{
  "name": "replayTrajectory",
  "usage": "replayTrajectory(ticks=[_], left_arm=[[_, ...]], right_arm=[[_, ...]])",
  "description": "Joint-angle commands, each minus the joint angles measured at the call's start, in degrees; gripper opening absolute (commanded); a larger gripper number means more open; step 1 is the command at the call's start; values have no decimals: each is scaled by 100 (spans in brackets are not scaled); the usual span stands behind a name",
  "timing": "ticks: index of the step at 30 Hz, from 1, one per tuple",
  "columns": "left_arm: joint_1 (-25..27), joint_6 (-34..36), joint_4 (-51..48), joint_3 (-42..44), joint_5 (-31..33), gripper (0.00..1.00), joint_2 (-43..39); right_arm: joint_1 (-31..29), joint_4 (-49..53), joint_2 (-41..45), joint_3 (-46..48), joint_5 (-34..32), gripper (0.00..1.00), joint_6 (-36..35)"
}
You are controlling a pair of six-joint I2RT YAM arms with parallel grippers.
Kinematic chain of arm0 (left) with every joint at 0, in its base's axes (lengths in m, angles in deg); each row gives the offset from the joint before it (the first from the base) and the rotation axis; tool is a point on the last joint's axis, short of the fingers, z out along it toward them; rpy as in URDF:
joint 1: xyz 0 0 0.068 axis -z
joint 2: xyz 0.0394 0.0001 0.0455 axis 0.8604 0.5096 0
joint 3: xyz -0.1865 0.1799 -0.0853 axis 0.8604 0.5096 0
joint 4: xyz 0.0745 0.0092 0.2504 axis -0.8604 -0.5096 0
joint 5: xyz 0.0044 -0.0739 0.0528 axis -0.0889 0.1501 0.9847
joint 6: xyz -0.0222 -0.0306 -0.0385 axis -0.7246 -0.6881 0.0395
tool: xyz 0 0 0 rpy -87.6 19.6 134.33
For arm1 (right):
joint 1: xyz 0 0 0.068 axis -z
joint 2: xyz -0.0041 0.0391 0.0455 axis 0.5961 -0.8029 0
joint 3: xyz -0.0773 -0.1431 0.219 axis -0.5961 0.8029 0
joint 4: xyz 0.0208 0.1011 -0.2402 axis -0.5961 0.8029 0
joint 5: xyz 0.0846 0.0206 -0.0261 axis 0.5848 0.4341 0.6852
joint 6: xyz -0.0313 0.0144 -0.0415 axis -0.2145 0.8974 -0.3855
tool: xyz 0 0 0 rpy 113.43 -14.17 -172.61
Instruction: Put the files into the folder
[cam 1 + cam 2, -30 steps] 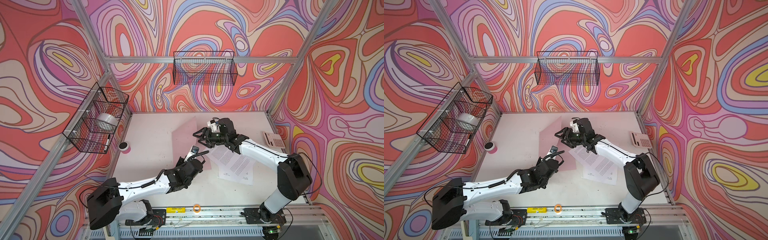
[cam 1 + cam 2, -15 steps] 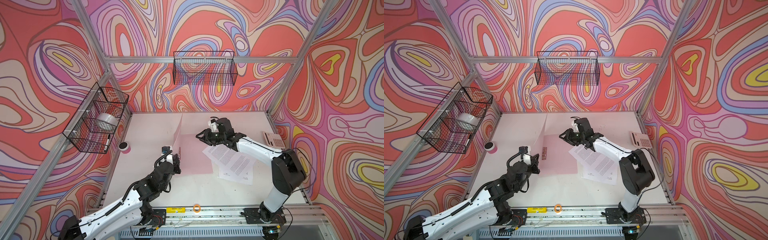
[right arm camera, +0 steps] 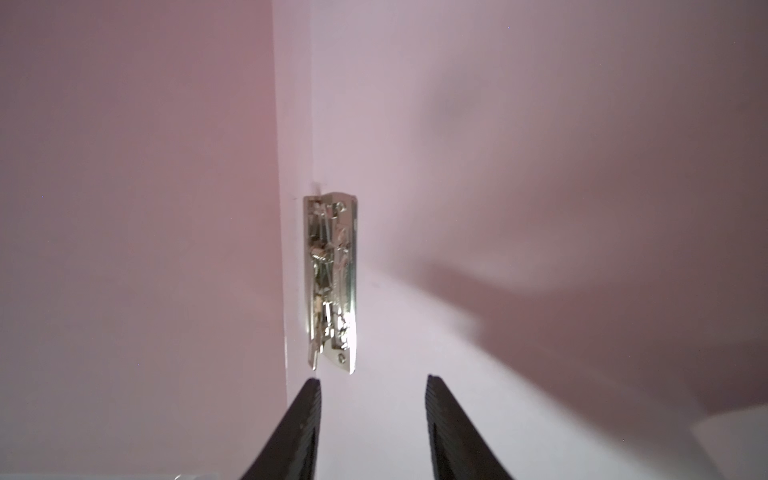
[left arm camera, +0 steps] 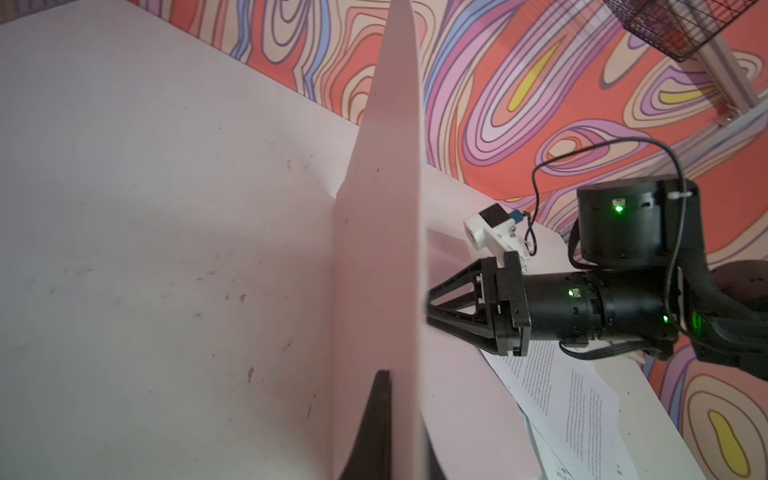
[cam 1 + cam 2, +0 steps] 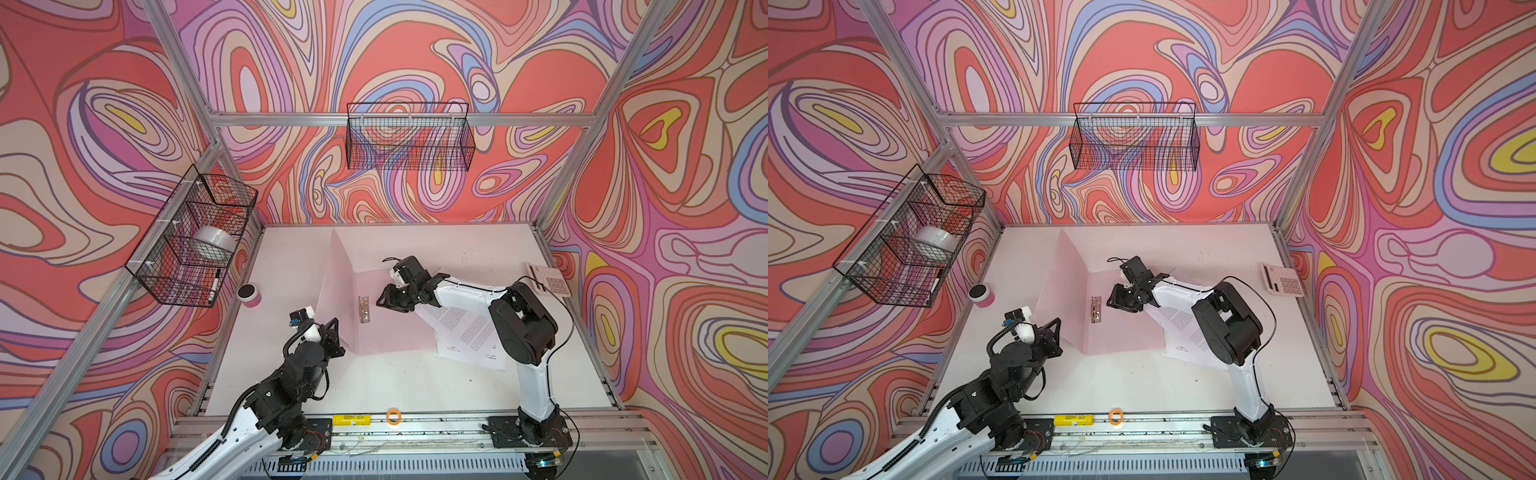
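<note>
We hold the step of opening: left gripper (image 5: pixel 332 326) pinches the cover of the folder (image 5: pixel 395 332) upright. Right gripper (image 3: pixel 372 380) is half-open, probably empty, facing the metal clip (image 3: pixel 332 282). Next we slide the files (image 5: pixel 469 332) in.

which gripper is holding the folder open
The left gripper, shut on the raised cover of the folder; the right gripper hovers open by the metal clip, holding nothing.
</note>
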Motion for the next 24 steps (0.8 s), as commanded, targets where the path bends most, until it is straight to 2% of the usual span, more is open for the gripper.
replayTrajectory(ticks=[1,3,7,8,9,10,11,13,19,24], left_arm=[[-22,-885,-1468,3,734,0,-433],[-20,-1466,-2272,-89,1126,0,-641],[-26,-3278,-4296,-370,1912,3,-827],[-28,-3587,-4605,-424,1982,11,-815],[-24,-3844,-4832,-474,2016,26,-778],[-31,-3919,-4897,-530,2017,40,-726],[-28,-3881,-4855,-566,1998,48,-664],[-28,-3893,-4776,-636,1984,58,-425],[-36,-3791,-4299,-747,1947,64,397],[-101,-3580,-3727,-679,1872,65,701]], right_arm=[[7,136,-178,194,-273,43,-187],[7,67,-196,325,-247,43,-169],[7,-33,-200,481,-213,43,-149],[9,-27,-213,490,-205,43,-145],[7,-28,-205,509,-195,43,-147],[7,-41,-186,521,-186,43,-148],[7,-39,-169,512,-177,43,-153],[7,15,-154,424,-143,43,-184],[-186,408,-3,-153,-291,45,-441],[-582,999,-134,-1026,-673,55,-994]])
